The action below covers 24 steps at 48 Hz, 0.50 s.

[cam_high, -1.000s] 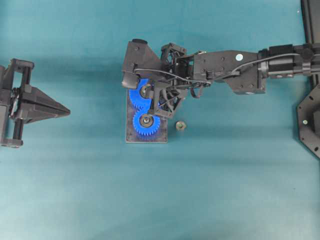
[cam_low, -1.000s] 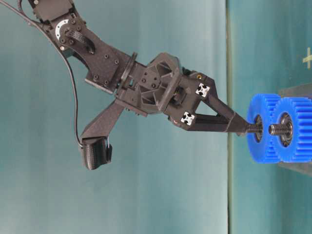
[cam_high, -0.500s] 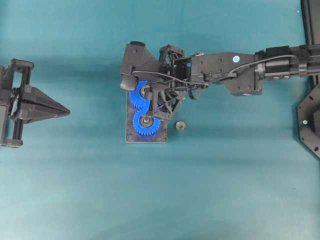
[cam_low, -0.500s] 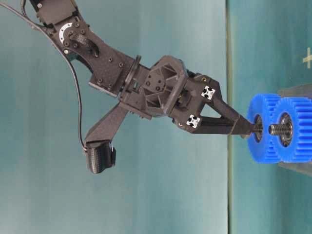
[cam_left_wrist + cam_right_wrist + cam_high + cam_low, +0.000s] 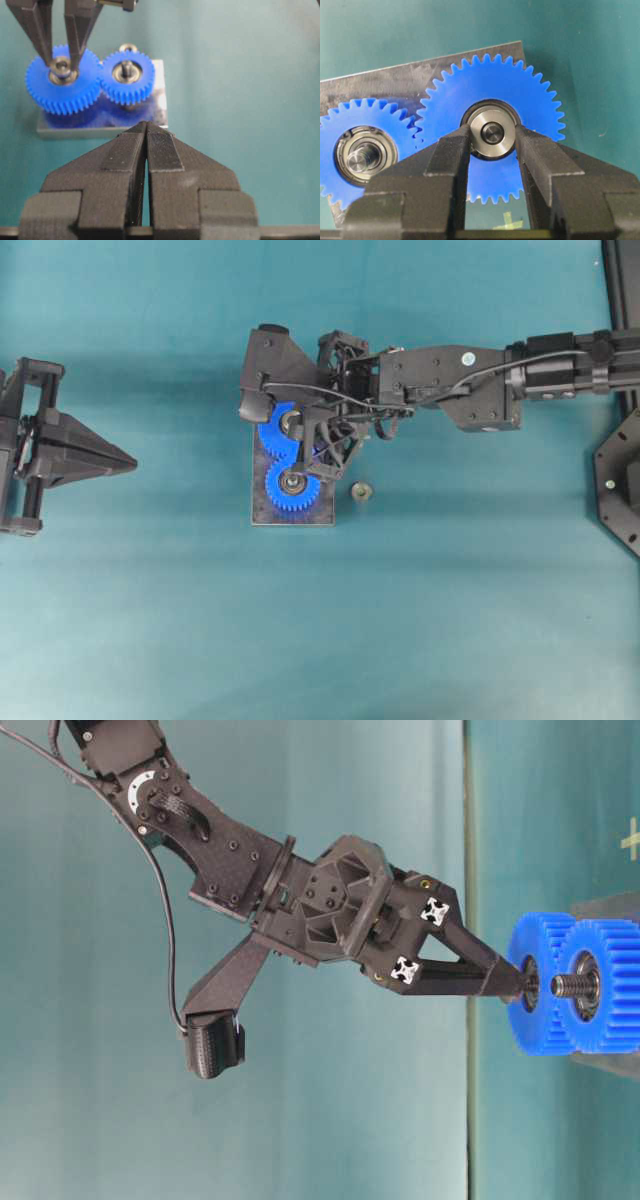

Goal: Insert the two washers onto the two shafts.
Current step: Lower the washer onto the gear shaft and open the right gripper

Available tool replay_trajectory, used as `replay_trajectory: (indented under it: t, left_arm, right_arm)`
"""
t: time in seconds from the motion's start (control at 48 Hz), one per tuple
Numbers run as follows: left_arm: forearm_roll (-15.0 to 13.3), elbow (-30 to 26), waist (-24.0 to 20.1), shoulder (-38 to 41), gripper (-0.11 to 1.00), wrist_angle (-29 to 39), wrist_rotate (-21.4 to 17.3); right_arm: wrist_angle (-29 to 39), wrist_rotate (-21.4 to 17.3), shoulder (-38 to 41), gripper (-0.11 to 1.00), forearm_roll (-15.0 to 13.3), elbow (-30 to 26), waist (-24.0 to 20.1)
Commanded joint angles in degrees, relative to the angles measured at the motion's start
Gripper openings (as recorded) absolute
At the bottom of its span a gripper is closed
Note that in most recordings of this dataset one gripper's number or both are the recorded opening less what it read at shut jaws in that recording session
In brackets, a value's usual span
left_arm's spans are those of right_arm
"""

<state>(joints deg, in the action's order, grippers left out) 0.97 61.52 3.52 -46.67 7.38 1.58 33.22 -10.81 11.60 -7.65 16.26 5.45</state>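
A silver washer (image 5: 478,132) rings the dark shaft (image 5: 493,134) at the hub of the larger blue gear (image 5: 530,90). My right gripper (image 5: 492,137) is shut on the washer, one finger pressed to each side of it. From above, this gripper (image 5: 298,430) hangs over the far gear on the grey base plate (image 5: 322,515). At table level its tips (image 5: 520,982) sit right at that gear's hub. The second gear (image 5: 291,485) has a bare shaft (image 5: 565,985). My left gripper (image 5: 130,462) rests far to the left, shut and holding nothing (image 5: 146,125).
A small dark nut (image 5: 361,491) lies on the teal table just right of the base plate. A black fixture (image 5: 620,480) stands at the right edge. The right arm (image 5: 470,380) stretches across the upper middle.
The right gripper has sunk a little closer to the gear hub, still pinching the washer. The left arm has not moved.
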Motion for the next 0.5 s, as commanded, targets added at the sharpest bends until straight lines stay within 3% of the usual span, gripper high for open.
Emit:
replay_trajectory:
  t: [0.0, 0.167, 0.375, 0.479]
  left_arm:
    - [0.09, -0.62, 0.00, 0.18, 0.00, -0.53, 0.18]
    - [0.18, -0.70, 0.00, 0.09, 0.00, -0.53, 0.18]
    - [0.18, -0.79, 0.00, 0.09, 0.00, -0.53, 0.35]
    - [0.18, -1.32, 0.00, 0.09, 0.00, -0.44, 0.53]
  right_arm:
    - [-0.09, 0.09, -0.97, 0.33, 0.09, -0.88, 0.00]
    - [-0.26, 0.00, -1.23, 0.33, 0.09, -0.88, 0.26]
    - [-0.62, 0.35, -2.46, 0.87, -0.09, -0.79, 0.44]
    - [-0.18, 0.53, -4.48, 0.87, -1.05, 0.18, 0.44]
